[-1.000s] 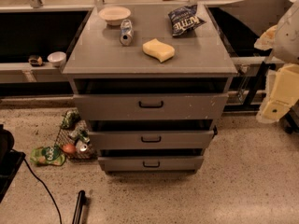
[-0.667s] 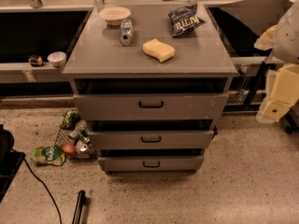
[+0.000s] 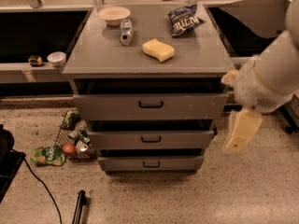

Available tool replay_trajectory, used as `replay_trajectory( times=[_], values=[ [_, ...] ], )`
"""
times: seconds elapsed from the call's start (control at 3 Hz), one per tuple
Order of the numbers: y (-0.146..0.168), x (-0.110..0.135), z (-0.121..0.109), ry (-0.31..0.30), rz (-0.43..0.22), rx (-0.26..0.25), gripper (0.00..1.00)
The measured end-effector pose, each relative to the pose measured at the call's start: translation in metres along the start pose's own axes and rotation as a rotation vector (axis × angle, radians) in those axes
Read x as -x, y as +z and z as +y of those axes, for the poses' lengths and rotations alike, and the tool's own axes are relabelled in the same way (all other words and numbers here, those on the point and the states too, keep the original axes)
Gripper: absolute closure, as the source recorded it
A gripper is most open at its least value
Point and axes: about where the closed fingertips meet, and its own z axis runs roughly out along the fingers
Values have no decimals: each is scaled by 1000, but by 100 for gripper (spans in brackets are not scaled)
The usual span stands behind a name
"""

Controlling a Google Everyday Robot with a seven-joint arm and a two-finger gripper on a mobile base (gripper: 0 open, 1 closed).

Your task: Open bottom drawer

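The grey drawer cabinet (image 3: 93, 64) stands in the middle of the camera view with three drawer fronts. The bottom drawer (image 3: 177, 163) is the narrowest and lowest, with a small black loop handle (image 3: 151, 164); it stands out only slightly. The mid-sized drawer (image 3: 187, 139) and the tallest top drawer (image 3: 196, 106) are above it. My gripper (image 3: 242, 130) hangs at the right of the cabinet, level with the top drawer, apart from every handle. The white arm (image 3: 275, 71) rises behind it.
On the cabinet top lie a bowl (image 3: 114, 15), a can (image 3: 125, 32), a yellow sponge (image 3: 158, 50) and a chip bag (image 3: 184, 18). Litter and a wire basket (image 3: 72, 136) lie on the floor at the left. A black cable (image 3: 44, 190) and black rod (image 3: 79, 206) lie in front.
My arm and gripper have swung in from the right edge toward the cabinet and lower. The drawers have not moved.
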Motion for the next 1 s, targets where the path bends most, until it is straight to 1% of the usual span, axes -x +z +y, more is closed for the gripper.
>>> replay_trajectory(
  times=[0.33,0.67,1.0],
  values=[
    [70,3,20,-20,-80,35,0],
    [129,8,24,-30,-181,75,0],
    [129,8,24,-30,-181,75,0]
  ],
)
